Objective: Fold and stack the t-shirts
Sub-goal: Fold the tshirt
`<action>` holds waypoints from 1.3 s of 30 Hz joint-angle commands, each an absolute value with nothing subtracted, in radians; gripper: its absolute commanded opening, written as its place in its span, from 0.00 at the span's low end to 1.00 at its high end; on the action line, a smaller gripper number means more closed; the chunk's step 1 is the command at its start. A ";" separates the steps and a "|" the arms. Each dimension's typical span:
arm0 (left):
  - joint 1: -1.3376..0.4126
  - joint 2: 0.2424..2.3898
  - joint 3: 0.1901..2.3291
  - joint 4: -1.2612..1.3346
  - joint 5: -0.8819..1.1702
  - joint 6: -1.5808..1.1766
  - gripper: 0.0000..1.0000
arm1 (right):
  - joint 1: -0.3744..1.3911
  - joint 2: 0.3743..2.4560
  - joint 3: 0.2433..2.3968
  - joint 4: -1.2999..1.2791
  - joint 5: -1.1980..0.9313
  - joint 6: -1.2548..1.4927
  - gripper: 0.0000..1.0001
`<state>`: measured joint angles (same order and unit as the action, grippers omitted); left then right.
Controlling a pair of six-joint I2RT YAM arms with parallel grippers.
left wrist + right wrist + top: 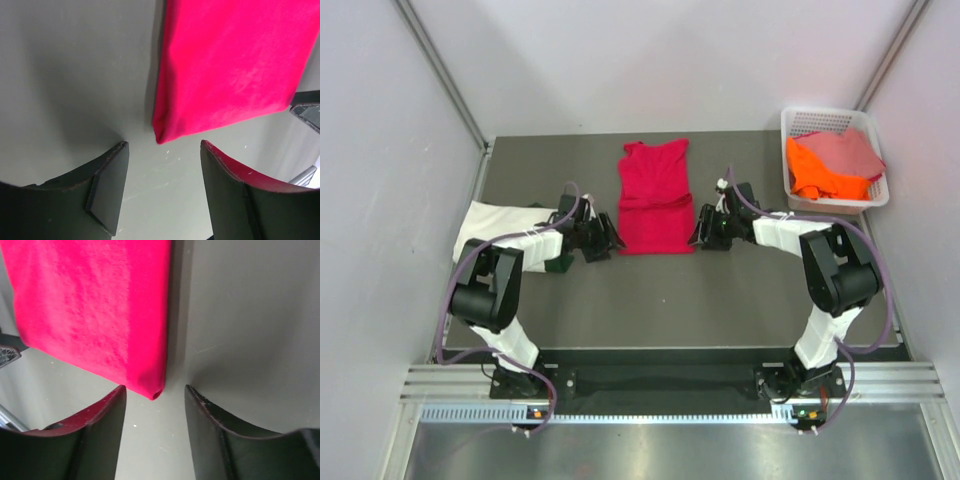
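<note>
A crimson-red t-shirt [655,197] lies folded lengthwise into a narrow strip in the middle of the dark table. My left gripper [608,240] is open at its near left corner, which shows just ahead of the fingers in the left wrist view [165,134]. My right gripper [705,236] is open at the near right corner, which shows in the right wrist view [154,392]. Neither gripper holds cloth. A cream-white t-shirt [500,220] lies folded at the left, partly under my left arm. Orange [820,172] and dusty pink [848,148] t-shirts lie in the basket.
A white lattice basket [800,122] stands at the table's back right corner. Grey walls close in the left, back and right sides. A metal rail [660,382] runs along the near edge by the arm bases.
</note>
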<state>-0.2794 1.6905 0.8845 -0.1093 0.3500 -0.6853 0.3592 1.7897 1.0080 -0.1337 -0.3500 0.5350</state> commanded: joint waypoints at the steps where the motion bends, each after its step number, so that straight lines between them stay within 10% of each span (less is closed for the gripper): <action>1: -0.282 1.710 0.925 -0.061 0.350 -0.680 0.64 | 0.370 1.802 1.016 -0.064 -0.374 0.551 0.49; 24: -0.298 1.793 0.943 -0.106 0.364 -0.647 0.48 | 0.379 1.864 1.003 -0.015 -0.411 0.555 0.00; 34: -0.301 1.864 0.973 -0.091 0.370 -0.647 0.42 | 0.379 1.859 0.997 -0.008 -0.416 0.545 0.00; 39: -0.301 1.876 0.974 -0.084 0.370 -0.646 0.22 | 0.379 1.859 0.997 -0.008 -0.419 0.540 0.00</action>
